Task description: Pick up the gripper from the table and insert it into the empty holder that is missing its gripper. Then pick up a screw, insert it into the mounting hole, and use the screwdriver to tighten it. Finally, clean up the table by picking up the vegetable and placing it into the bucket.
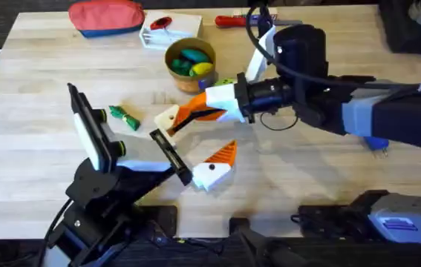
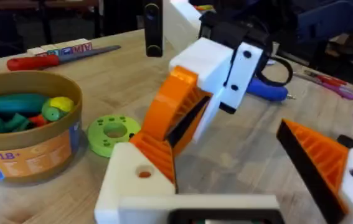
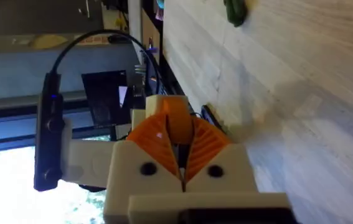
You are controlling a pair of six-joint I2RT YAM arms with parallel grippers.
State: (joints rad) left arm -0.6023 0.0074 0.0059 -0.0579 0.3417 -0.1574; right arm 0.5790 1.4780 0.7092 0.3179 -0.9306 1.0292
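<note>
I work two arms over a wooden table. My right gripper is shut with nothing in it, touching my left gripper, which has its fingers spread. I judge the insertion step is in hand; next calls for seating the gripper fully. The vegetable lies near; the bucket stands behind.

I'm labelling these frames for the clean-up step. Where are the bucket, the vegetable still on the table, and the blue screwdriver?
bucket (image 1: 181, 81): overhead view, on its tan side wall.
vegetable (image 1: 124, 117): overhead view, on the green body's middle.
screwdriver (image 2: 268, 91): left wrist view, on the blue handle.
</note>
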